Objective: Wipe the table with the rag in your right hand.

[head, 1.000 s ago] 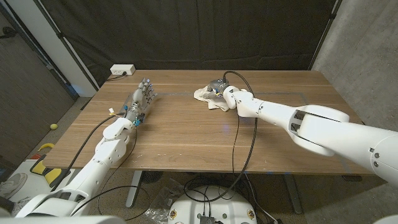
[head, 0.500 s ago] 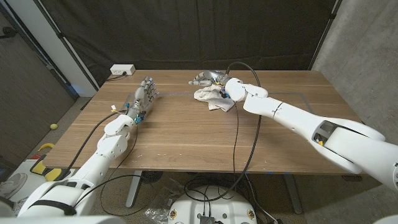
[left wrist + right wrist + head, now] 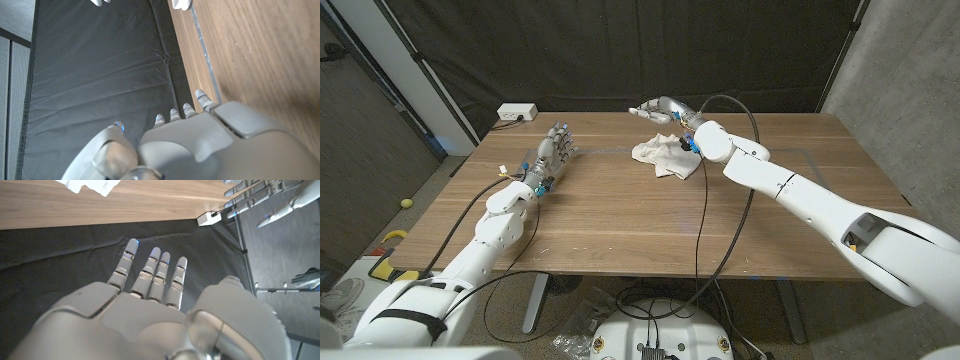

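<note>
The right hand (image 3: 660,107) is hovering released, fingers spread, just beyond the crumpled white rag (image 3: 665,158), which is lying on the tabletop (image 3: 620,220) near its far edge. The left hand (image 3: 550,155) is waiting, released, holding nothing. Risk: wiping motions made without re-grasping would probably miss the rag entirely.

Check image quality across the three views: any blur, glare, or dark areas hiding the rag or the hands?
Head view: sharp and evenly lit, the rag bright against the wooden table, the right hand above its far edge; black backdrop lacks detail. Left wrist view: the left hand close and soft. Right wrist view: fingers crisp, rag clipped by the frame, no glare.
</note>
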`<state>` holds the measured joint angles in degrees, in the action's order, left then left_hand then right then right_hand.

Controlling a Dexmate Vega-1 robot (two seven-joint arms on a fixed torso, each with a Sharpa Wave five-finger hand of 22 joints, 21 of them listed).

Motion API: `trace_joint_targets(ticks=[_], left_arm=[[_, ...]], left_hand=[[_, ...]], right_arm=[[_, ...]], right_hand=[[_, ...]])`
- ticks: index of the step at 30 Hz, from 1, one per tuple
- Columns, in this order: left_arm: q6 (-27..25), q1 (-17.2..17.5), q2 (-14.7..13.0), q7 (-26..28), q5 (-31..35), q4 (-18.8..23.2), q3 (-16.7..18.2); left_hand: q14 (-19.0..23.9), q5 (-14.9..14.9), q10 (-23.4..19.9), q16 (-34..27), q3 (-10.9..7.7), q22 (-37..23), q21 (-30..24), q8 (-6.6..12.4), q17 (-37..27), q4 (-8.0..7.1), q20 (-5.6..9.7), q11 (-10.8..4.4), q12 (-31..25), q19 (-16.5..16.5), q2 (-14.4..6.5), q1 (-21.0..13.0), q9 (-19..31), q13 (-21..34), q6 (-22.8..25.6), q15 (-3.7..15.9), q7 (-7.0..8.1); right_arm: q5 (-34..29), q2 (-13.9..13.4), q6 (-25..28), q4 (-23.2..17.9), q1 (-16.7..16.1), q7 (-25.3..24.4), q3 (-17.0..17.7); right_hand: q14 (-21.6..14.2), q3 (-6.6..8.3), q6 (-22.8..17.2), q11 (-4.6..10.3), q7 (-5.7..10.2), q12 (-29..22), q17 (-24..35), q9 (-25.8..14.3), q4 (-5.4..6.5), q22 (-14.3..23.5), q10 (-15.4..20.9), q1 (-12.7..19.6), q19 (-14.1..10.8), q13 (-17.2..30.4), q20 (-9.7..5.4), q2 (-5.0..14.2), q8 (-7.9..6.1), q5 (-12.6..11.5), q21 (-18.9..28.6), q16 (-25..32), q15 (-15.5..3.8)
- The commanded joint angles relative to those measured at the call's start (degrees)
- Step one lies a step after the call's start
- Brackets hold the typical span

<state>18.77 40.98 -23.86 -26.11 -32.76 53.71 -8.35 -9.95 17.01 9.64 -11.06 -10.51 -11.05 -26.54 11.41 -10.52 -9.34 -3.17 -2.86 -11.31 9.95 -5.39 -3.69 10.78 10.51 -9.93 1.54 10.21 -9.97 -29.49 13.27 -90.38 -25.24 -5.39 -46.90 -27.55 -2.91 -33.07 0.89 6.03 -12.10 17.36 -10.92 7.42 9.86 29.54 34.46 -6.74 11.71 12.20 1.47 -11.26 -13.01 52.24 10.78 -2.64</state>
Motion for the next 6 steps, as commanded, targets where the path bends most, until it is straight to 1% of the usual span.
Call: trace_joint_targets(ticks=[1,6], left_arm=[[-1.95,0.50,-1.09,-1.48,0.45,0.82,-0.12],[-1.91,0.37,-0.75,-1.78,0.26,-0.22,0.06]], left_hand=[[-8.16,0.22,10.50,0.12,0.22,-0.34,0.32,-0.33,-0.16,0.16,0.39,0.10,-0.32,7.96,-1.95,-0.35,0.12,0.21,-6.17,0.48,-0.14],[-8.26,0.22,10.58,0.15,0.25,-0.35,0.37,-0.35,-0.16,0.15,0.37,0.16,-0.29,7.97,-1.96,-0.34,0.12,0.21,-6.27,0.51,-0.15]], right_arm=[[4.89,-2.63,2.43,-5.16,-7.79,-7.39,6.66],[5.12,-3.36,2.24,-6.46,-9.80,-10.01,7.63]], right_hand=[[-0.44,-0.05,-0.90,-0.06,-0.19,-0.70,-0.15,-0.11,-0.24,0.11,1.17,0.07,1.21,-0.04,-0.03,0.47,-0.68,0.19,-0.69,0.35,-0.51],[-0.43,0.00,-1.05,-0.06,-0.37,-0.74,-0.30,-0.10,-0.32,0.13,1.27,0.13,1.07,-0.08,-0.07,0.57,-0.68,0.19,-0.83,0.39,-0.60]])
